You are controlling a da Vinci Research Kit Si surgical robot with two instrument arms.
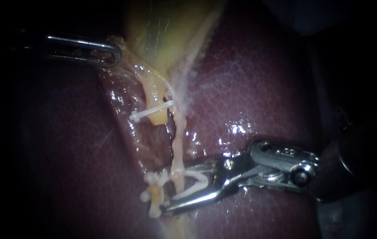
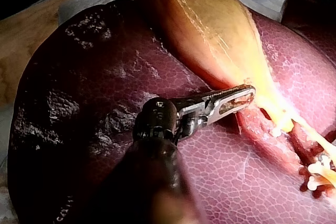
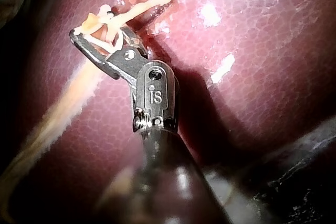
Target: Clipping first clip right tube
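My right instrument [image 1: 169,191] comes in low from the right, and its jaws are spread wide around a loaded clip [image 1: 195,179] that they pinch from both sides. The right tube [image 1: 177,146], thin and pale, runs down the groove in the liver [image 1: 259,88] and passes between those jaws, inside the clip's V. In the right wrist view the tube [image 3: 142,9] crosses the jaws of the right instrument [image 3: 92,35] near their tips.

Room is tight past the tips. The lower clips [image 1: 153,194] on a yellow stump sit just beside the lower jaw's end, and I cannot tell whether they touch. On the shaft's side the liver is bare and glossy, with open space above and below the instrument.

Higher up, the left tube [image 1: 155,95] ends in a cut edge with an upper clip [image 1: 152,113] across it, well apart from my right jaws.

My left instrument [image 1: 113,52] enters from the upper left, its jaws pressed onto the narrow end of the gallbladder [image 1: 166,31]. The left wrist view shows the left instrument [image 2: 244,98] at that end, where the gallbladder [image 2: 210,24] meets the liver [image 2: 105,77]. Broad bare liver lies around its shaft there, and a bench [image 2: 31,30] shows beyond the liver's edge.
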